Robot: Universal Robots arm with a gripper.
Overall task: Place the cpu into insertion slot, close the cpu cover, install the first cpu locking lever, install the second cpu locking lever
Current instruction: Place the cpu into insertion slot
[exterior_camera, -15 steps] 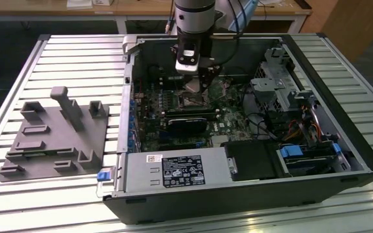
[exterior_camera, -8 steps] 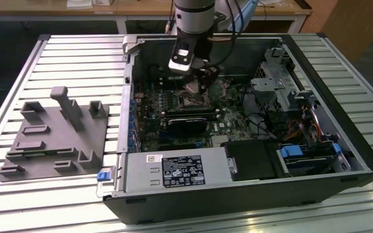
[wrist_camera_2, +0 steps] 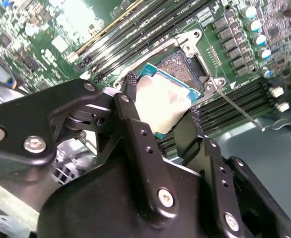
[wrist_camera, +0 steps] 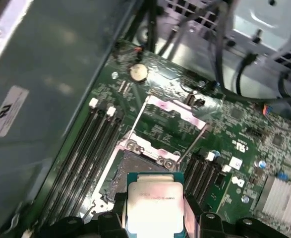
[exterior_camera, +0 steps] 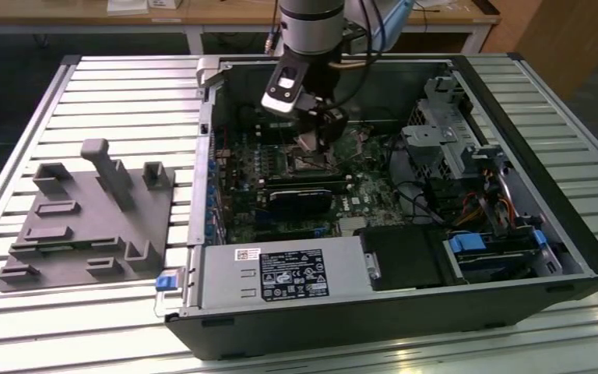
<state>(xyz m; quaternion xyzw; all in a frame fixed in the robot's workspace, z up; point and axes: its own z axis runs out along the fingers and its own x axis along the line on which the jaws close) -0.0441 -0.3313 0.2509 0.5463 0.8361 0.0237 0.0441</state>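
Cpu point(wrist_camera_2: 162, 101), pale metal top up, is gripped by two opposite edges between the black fingers point(wrist_camera_2: 135, 124) of the gripper point(wrist_camera: 155, 218) and held over the near edge of the insertion slot point(wrist_camera_2: 182, 67); whether chip and socket touch cannot be told. The socket lies uncovered, with the cpu cover point(wrist_camera: 176, 110) swung up and back and a thin locking lever point(wrist_camera: 191, 145) standing free beside it. Long memory slots point(wrist_camera: 93, 134) run alongside on the green motherboard point(wrist_camera: 244, 124). In the exterior view, the arm point(exterior_camera: 310, 31) is pictured over the open computer case point(exterior_camera: 548, 195) on a slatted table point(exterior_camera: 102, 86).
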